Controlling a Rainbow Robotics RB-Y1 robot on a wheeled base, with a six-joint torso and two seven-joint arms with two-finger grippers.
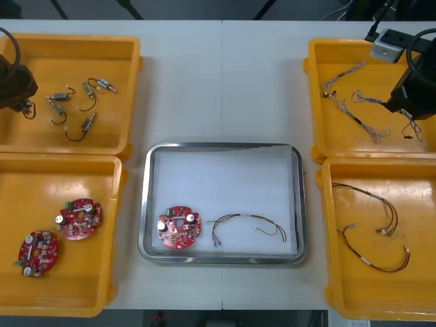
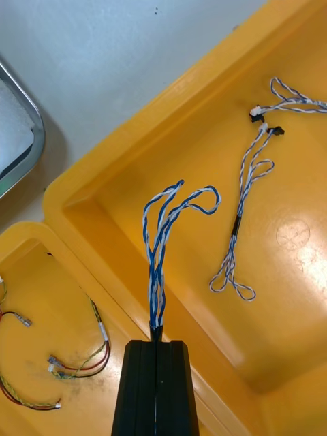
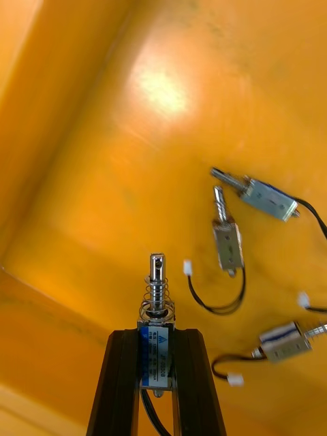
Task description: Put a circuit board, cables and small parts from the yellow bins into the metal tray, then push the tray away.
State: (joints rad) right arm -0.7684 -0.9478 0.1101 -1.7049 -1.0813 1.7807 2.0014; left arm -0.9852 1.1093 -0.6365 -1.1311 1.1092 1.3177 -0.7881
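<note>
Left gripper (image 3: 155, 335) clamped on small metal part (image 3: 157, 293), over far left yellow bin (image 1: 75, 51). Right gripper (image 2: 158, 344) pinching blue-white cable (image 2: 162, 231), over far right yellow bin (image 1: 334, 133).

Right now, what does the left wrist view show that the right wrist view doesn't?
Left wrist: the left gripper shut on a small metal part, three more parts lying loose. Right wrist: the right gripper shut on a blue and white cable, another lying beyond, the tray corner, red and yellow cables in the next bin. Both: a load held over a yellow bin.
</note>
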